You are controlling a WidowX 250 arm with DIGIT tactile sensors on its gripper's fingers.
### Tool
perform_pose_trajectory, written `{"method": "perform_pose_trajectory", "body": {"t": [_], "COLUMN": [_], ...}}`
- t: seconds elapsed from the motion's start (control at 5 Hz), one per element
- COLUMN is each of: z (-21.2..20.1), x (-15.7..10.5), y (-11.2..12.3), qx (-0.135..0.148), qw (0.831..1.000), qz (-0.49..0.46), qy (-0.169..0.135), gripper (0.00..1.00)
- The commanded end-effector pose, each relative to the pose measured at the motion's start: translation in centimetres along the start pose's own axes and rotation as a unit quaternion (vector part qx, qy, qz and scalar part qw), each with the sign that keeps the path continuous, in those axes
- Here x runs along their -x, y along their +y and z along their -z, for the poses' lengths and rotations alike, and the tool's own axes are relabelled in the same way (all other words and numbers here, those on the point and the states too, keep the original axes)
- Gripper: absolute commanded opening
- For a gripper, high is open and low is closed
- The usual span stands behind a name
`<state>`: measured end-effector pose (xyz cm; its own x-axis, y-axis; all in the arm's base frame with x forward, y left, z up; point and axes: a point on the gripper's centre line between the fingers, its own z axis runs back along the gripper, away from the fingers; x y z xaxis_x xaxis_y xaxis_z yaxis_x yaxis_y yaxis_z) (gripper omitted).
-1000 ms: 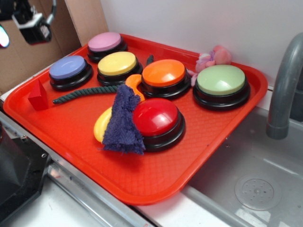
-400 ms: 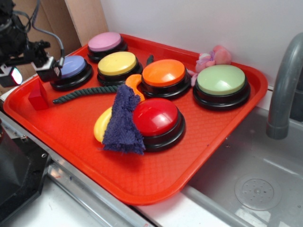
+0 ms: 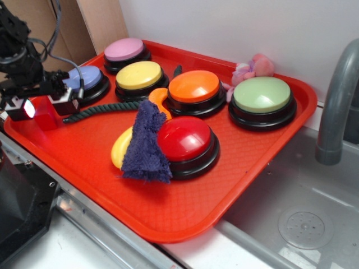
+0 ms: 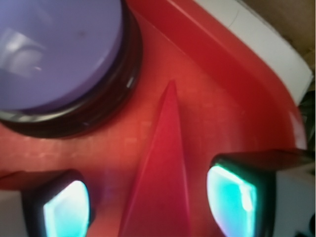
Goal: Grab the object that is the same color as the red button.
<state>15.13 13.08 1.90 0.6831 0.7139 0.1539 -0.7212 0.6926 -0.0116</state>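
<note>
"Has it got the red wedge (image 4: 165, 173) yet?"

"No. The hand (image 4: 148, 202) is open, straddling the wedge at the tray (image 3: 185, 218)'s left edge; closing and lifting remain."

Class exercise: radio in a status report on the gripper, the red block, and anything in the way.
Gripper open, fingers astride red block, not closed. Block on tray beside purple button. Nothing blocking.

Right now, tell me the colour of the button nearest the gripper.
Purple button, clearest in the wrist view.
</note>
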Motion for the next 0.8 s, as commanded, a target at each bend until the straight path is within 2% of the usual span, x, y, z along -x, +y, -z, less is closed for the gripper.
{"method": "perform_pose_trajectory", "body": {"t": [0.0,0.4,0.6], "z": [-0.3,-3.1,-6.5], "x": [-0.1,-0.2,-0.2], "y": [0.0,-1.0,-2.7], "qx": [0.014,0.024,0.030], "qw": [1.000,0.999,0.995], "qz": [0.012,0.029,0.086], "qy": [-0.003,-0.032,-0.033], "gripper": [0.00,0.00,0.00]}}
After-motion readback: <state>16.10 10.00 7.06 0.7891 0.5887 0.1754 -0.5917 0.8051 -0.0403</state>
